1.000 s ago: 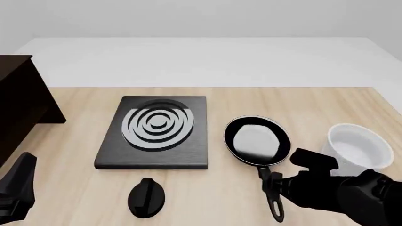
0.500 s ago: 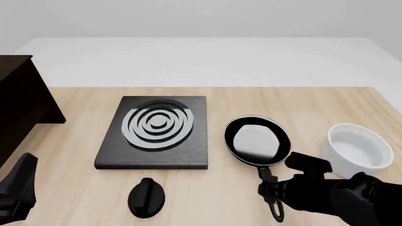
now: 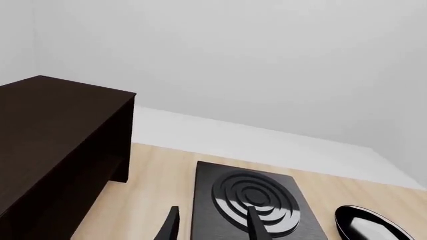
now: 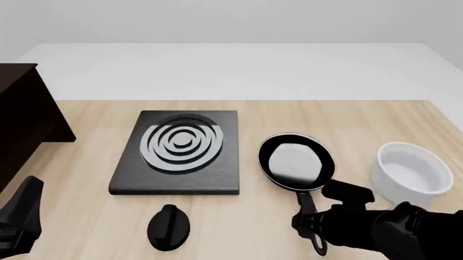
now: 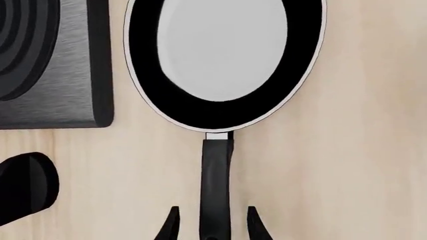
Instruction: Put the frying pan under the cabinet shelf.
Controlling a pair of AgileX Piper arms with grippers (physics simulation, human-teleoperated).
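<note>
The frying pan lies flat on the table right of centre, its long black handle pointing toward the near edge. In the right wrist view my right gripper is open, one fingertip on each side of the handle, with a small gap on both sides. In the front view my right gripper sits over the handle's middle. The dark cabinet shelf stands at the table's far left. My left gripper waits open near the front left corner, holding nothing, its fingertips showing in the left wrist view.
A black square slab with grey rings lies left of the pan. A black oval knob rests in front of the slab. A white round bowl stands right of the pan, close to my right arm.
My right arm has shifted left and toward the near edge, closing in along the pan's handle. The pan and the left arm have not moved.
</note>
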